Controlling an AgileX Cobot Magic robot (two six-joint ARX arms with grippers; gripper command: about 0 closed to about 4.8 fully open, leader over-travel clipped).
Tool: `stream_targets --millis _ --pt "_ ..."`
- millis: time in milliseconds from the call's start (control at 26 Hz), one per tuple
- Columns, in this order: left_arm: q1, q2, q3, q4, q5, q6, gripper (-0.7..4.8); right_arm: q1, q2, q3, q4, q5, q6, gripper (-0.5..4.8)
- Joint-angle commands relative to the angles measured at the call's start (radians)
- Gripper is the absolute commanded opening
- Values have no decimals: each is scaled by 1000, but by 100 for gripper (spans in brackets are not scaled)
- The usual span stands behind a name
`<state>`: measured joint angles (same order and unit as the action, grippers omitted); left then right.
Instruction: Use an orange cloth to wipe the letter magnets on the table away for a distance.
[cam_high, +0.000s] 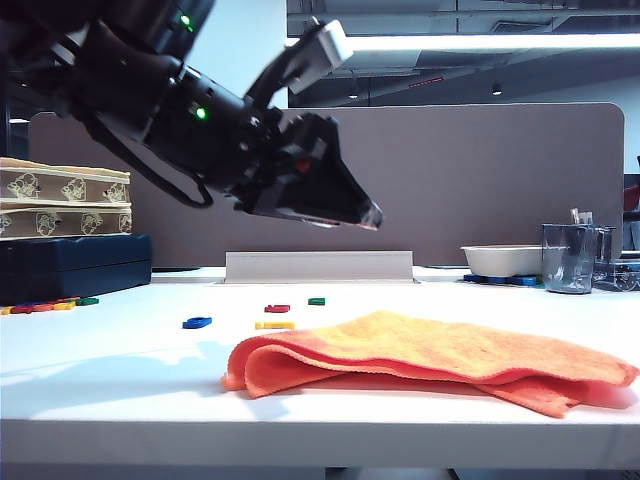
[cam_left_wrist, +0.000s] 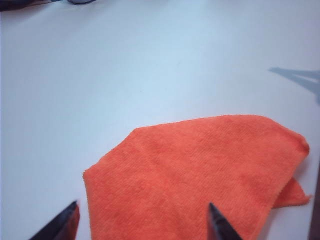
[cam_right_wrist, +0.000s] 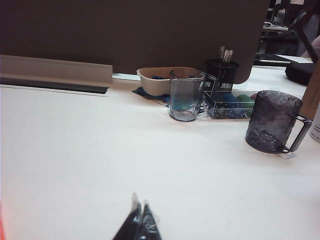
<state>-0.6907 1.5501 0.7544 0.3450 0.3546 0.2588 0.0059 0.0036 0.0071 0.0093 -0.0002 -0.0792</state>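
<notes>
I hold left end effector (cam_left_wrist: 142, 222) released above cloth (cam_high: 430, 358), ready to grab; magnets (cam_high: 275, 309) just beyond. Right end effector (cam_right_wrist: 139, 222) clenched, parked low over tabletop (cam_high: 120, 375).

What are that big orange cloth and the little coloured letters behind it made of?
The orange cloth looks like soft microfibre or terry: fuzzy, matte, limp folds. The letter magnets look like smooth moulded plastic, flat and brightly coloured; they are too small to be sure. The left gripper hovers open above the cloth.
</notes>
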Motion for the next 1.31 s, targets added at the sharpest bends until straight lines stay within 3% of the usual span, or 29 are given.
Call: stream_targets --millis 38,385,500,924,1039,1309 --pt "-4 31 3 39 6 3 311 0 -4 -8 10 1 1 -5" --pt "-6 130 5 55 8 3 312 0 -4 -8 10 1 1 -5" --pt "-20 176 26 54 8 3 339 0 -4 -8 10 1 1 -5" --pt "-87 330 186 -22 -23 3 349 0 -4 -8 10 1 1 -5" --pt "-88 354 208 -53 -21 -9 412 0 -4 -8 10 1 1 -5" --pt "-88 357 209 -69 -21 -8 393 0 -4 -8 10 1 1 -5"
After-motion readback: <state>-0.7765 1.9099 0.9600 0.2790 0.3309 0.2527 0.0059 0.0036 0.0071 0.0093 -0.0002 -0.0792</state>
